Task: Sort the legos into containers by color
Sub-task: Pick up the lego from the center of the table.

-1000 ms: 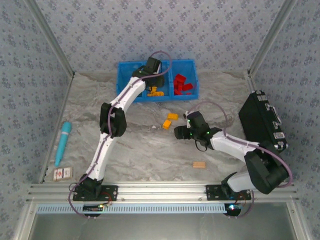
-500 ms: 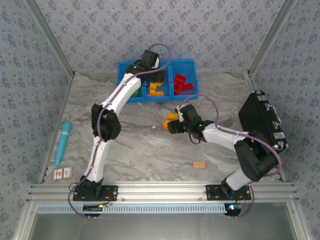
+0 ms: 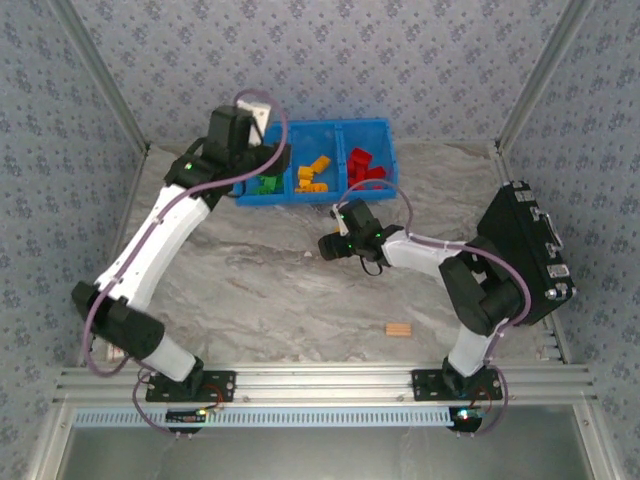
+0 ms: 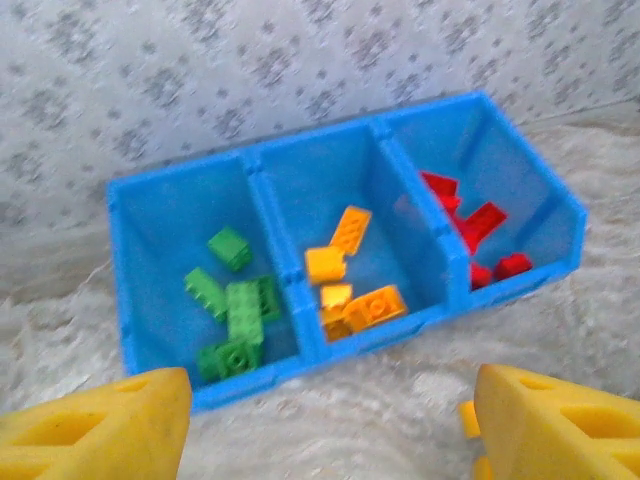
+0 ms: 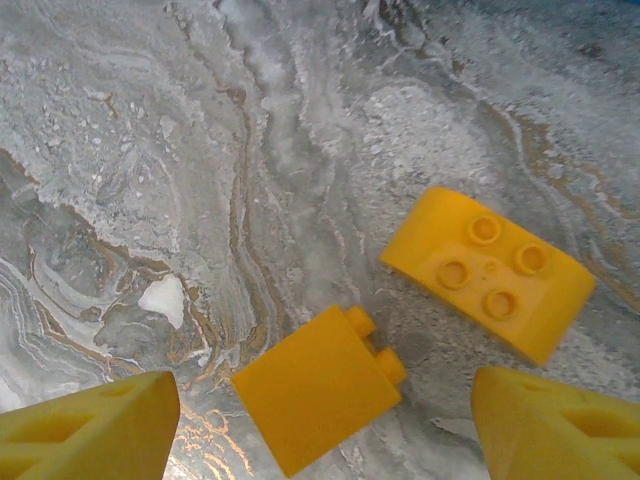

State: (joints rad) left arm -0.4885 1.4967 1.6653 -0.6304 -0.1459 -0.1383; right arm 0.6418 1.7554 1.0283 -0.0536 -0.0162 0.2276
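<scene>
Right wrist: jaws wide, straddling yellow brick [image 5: 318, 385], untouched

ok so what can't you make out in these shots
Top view: right fingers cover the two loose yellow bricks; left fingers cover part of the bin's green section.
Left wrist view: red bricks blurred, front wall hides the lower ones, so no count.
Right wrist view: both fingers cut off at the bottom edge.
</scene>
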